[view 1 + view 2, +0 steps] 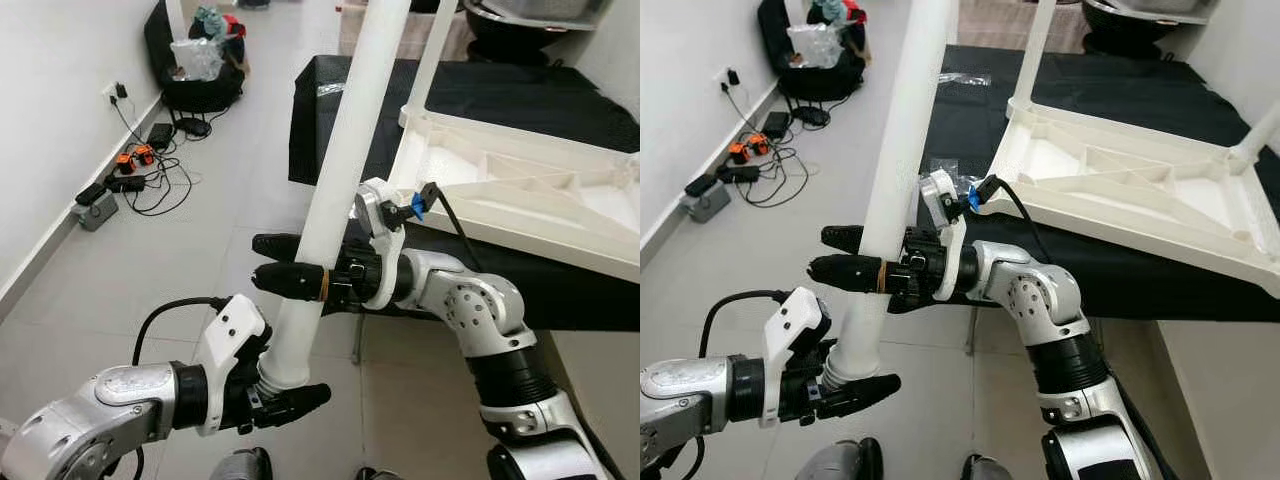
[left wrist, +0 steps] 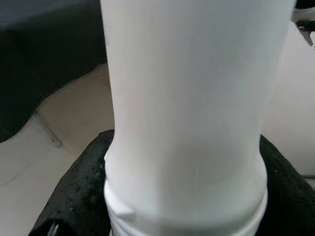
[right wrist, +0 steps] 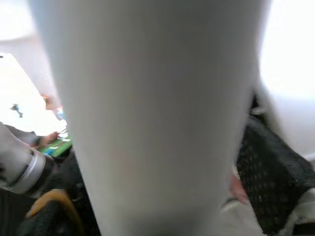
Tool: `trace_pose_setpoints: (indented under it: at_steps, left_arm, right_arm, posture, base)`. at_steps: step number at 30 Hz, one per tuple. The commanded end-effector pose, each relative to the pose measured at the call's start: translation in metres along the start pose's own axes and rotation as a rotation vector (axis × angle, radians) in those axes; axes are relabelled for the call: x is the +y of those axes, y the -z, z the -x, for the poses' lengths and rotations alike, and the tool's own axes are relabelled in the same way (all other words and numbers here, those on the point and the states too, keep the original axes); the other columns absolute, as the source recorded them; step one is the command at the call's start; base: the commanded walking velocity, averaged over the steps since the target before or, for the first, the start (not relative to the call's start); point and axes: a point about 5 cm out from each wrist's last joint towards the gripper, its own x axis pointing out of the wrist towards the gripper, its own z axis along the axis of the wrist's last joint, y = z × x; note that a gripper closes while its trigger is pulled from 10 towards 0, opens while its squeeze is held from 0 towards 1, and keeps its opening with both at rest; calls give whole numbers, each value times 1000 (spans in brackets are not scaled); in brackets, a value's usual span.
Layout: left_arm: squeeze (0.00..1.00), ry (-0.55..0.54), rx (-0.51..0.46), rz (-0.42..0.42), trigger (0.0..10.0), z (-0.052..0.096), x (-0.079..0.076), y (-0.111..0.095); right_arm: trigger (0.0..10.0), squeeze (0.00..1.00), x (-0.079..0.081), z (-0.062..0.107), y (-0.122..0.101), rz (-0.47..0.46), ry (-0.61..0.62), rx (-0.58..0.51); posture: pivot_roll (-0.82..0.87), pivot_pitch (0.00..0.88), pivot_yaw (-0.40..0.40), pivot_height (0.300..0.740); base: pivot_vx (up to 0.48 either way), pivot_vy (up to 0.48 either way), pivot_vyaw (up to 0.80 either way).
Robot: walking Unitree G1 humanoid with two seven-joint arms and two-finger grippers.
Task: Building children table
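White plastic table leg (image 1: 345, 160), long and tilted, is clenched by both hands: the left hand (image 1: 285, 400) at its threaded lower end, the right hand (image 1: 285, 262) higher up. Beside the leg, the upturned tabletop (image 1: 520, 190) lies on a black-draped desk (image 1: 330, 110). Uneven pulling could twist the leg loose, missing its socket.

A floor of large pale beige tiles (image 1: 90, 290) is seen, bounded on the left by a plain white wall (image 1: 50, 120). A white wall socket (image 1: 112, 92) is fitted low down, with black cables and adapters (image 1: 140, 175) strewn beneath it. A black-draped worktop (image 1: 560, 100) stands to the right, and a black chair with clear plastic (image 1: 195, 60) on it stands further back.
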Motion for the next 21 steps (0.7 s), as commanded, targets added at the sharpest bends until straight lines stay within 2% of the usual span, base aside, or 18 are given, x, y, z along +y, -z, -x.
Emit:
trace_pose_setpoints:
  at_steps: [1, 6, 14, 21]
  left_arm:
    - [0, 5, 2, 1, 10000, 3, -2, 2]
    - [0, -2, 9, 0, 10000, 1, 0, 5]
    - [0, -32, 1, -4, 10000, 0, 3, 4]
    - [0, -139, 8, -5, 10000, -4, 16, 4]
  right_arm:
    - [0, 0, 2, -5, -4, -27, -9, -46]
    - [0, 0, -1, -6, -8, -53, 15, -74]
    - [0, 0, 4, -4, -11, -73, 10, -107]
    - [0, 0, -2, -2, -13, -69, 90, -148]
  posture:
    - [81, 127, -22, 740]
    - [73, 128, -22, 740]
    - [71, 130, -23, 740]
    - [69, 125, -26, 740]
  base:
    - [0, 0, 0]
    - [0, 0, 0]
    - [0, 0, 0]
    - [0, 0, 0]
